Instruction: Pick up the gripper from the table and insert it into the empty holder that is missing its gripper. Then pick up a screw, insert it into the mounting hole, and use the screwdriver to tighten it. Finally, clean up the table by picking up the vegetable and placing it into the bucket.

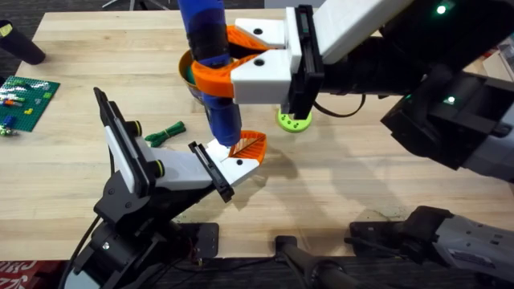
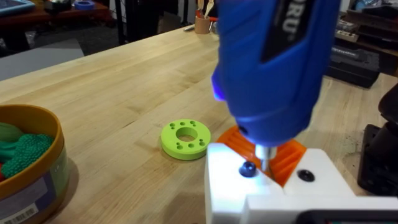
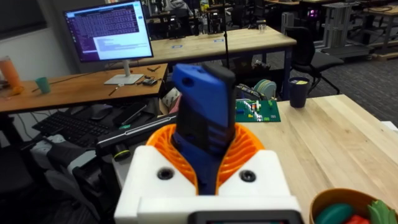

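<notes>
My right gripper [image 1: 221, 60] is shut on the blue screwdriver [image 1: 210, 48], which it holds upright with the tip pointing down. The bit [image 2: 265, 158] meets the white holder [image 2: 267, 190] at the end of my left arm, between two small dark round spots; I cannot tell if they are screws or holes. The orange ribbed gripper [image 1: 250, 144] sits in the holder [image 1: 229, 164], just behind the bit. The green vegetable [image 1: 165, 132] lies on the table [image 1: 361, 185] left of the holder. The bucket [image 1: 187, 74], partly hidden behind the screwdriver, holds colourful items.
A lime-green round disc [image 1: 295, 120] lies right of the screwdriver, also near the holder [image 2: 185, 138]. A green building-brick plate [image 1: 24, 100] sits at the table's left edge and a dark object [image 1: 20, 44] at the far left corner. The bucket's rim [image 2: 53, 130] is close by.
</notes>
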Controlling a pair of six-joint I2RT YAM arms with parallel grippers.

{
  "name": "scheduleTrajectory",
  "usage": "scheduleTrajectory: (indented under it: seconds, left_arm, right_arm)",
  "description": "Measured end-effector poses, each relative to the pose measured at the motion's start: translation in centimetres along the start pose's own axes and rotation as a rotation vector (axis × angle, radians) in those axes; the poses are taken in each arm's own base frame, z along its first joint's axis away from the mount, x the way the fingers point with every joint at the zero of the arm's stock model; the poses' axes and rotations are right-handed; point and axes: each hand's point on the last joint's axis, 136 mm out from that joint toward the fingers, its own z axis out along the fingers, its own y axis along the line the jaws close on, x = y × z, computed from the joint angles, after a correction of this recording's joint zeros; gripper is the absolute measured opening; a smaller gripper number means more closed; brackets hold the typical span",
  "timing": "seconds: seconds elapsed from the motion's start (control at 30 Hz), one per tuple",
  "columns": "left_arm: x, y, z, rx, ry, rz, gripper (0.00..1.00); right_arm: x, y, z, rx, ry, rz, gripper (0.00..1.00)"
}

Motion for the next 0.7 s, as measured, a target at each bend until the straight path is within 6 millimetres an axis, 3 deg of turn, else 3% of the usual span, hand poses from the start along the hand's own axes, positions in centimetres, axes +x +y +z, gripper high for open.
scheduleTrajectory:
  seconds: [0.17, 0.7]
  left_arm:
    - [-0.1, 0.0, 0.0, 0.000, -0.002, 0.000, 0.010]
    - [-0.1, 0.1, 0.0, -0.004, -0.002, 0.000, 0.010]
  right_arm:
    - [0.9, -0.2, 0.0, 0.004, 0.019, 0.014, 0.114]
    - [-0.8, 0.0, 0.1, -0.008, -0.050, -0.072, 0.115]
